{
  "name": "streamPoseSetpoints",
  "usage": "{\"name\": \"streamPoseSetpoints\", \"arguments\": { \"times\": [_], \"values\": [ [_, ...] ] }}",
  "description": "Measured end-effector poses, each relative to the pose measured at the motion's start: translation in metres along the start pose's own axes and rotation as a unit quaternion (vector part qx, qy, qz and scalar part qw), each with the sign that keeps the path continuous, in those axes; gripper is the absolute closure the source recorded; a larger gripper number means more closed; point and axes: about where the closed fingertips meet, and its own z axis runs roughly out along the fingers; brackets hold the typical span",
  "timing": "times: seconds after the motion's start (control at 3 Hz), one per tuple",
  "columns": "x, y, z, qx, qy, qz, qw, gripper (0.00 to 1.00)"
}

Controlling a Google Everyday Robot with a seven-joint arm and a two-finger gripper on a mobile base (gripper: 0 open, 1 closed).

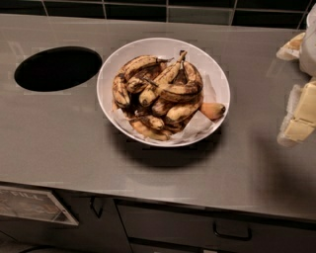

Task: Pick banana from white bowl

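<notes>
At the near edge, a drawer handle [232,232] and a framed label plate [34,205] mark the cabinet front below a grey steel counter [74,148]. At mid-counter sits the white bowl [106,84], lined with crumpled paper [197,126] and heaped with blotched fruit. The banana [180,90] lies across the top of that heap, inside the bowl and resting on its neighbours, its thin dark stem pointing toward the far right of the bowl. 1 small smooth orange piece [213,109] rests against the right rim.

The gripper [291,89] hangs at the right edge of the view, well apart from the bowl, its 2 pale fingers spread wide with nothing between them.

The fruit looks overripe, so it is probably soft, light and easily bruised or split. The stem appears too thin to trust. A gentle close across the firm middle of the topmost banana seems the safest hold, since it is the part least hemmed in by the others.

Bare counter between gripper and bowl gives open room to approach from the right. The raised rim must be cleared on the way in. A round dark opening [57,68] to the left is a drop hazard. Dark wall tiles [138,10] close off the far side.
</notes>
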Motion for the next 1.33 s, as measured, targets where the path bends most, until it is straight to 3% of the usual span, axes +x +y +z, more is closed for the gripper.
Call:
{"name": "streamPoseSetpoints", "arguments": {
  "times": [0.33,0.67,1.33],
  "values": [
    [-0.001,0.0,0.0,0.0,0.0,-0.001,1.0,0.0],
    [-0.022,-0.002,0.0,0.005,-0.013,-0.028,0.9995,0.0],
    [-0.086,-0.013,0.011,-0.006,-0.045,-0.101,0.9938,0.0]
  ]
}}
